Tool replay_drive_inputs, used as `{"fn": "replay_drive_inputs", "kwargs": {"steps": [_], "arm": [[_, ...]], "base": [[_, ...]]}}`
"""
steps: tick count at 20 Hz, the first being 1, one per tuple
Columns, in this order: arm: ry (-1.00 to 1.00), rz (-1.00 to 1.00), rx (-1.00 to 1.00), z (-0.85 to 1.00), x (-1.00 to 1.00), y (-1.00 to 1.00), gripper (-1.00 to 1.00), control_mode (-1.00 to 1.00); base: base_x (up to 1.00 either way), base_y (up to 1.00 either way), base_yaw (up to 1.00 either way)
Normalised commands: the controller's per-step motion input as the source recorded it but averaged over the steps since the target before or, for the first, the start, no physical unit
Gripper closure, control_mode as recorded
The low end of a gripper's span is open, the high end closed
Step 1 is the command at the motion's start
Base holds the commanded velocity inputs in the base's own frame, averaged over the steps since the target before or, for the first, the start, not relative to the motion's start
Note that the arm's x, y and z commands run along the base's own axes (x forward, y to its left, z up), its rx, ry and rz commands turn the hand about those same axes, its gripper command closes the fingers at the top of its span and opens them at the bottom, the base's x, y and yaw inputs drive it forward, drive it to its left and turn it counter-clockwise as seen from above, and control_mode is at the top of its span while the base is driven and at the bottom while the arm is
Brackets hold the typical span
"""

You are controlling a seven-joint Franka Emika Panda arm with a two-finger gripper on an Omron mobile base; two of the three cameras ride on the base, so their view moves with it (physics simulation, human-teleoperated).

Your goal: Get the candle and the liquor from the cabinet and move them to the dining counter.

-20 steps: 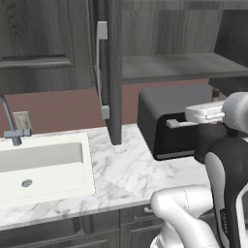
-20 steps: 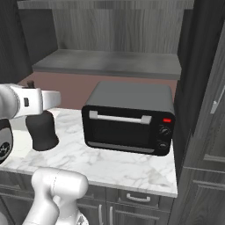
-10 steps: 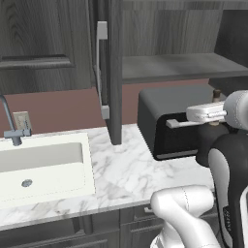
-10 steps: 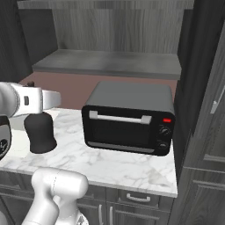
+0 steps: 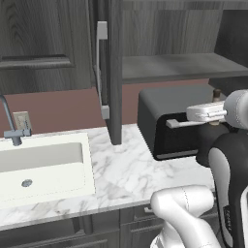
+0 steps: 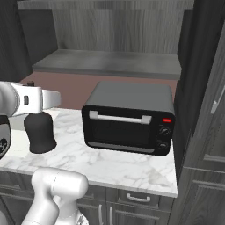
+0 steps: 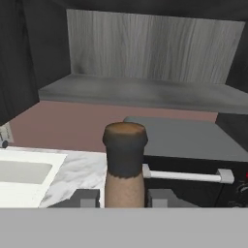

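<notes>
The liquor is a small black bottle with a brownish stopper. My gripper is shut on its thin neck, which stands upright between the two finger tips. In the right base view the gripper holds the bottle at the left of the marble worktop, its base at or just above the surface; I cannot tell which. The bottle's stopper peeks above the hand in the left base view. The cabinet stands open ahead, its grey shelf bare. The candle and the dining counter are out of view.
A black toaster oven stands on the worktop right of the bottle, under the shelf. The open cabinet door juts out left of it. A white sink with a faucet lies further left. A tall dark cabinet closes off the right side.
Almost nothing differs: the hand stays shut on the bottle, which sits a touch lower than a second ago.
</notes>
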Motion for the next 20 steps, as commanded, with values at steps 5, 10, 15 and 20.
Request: {"fn": "replay_drive_inputs", "kwargs": {"steps": [5, 10, 15, 20], "arm": [[0.00, 0.00, 0.00, 0.00, 0.00, -0.01, 1.00, -1.00], [0.00, 0.00, 0.00, 0.00, 0.00, -0.05, 1.00, -1.00], [0.00, 0.00, 0.00, 0.00, 0.00, -0.02, 1.00, -1.00], [0.00, 0.00, 0.00, 0.00, 0.00, 0.00, 1.00, 1.00]], "base": [[0.00, 0.00, 0.00], [0.00, 0.00, 0.00], [0.00, 0.00, 0.00], [-0.36, -0.02, 0.00]]}}
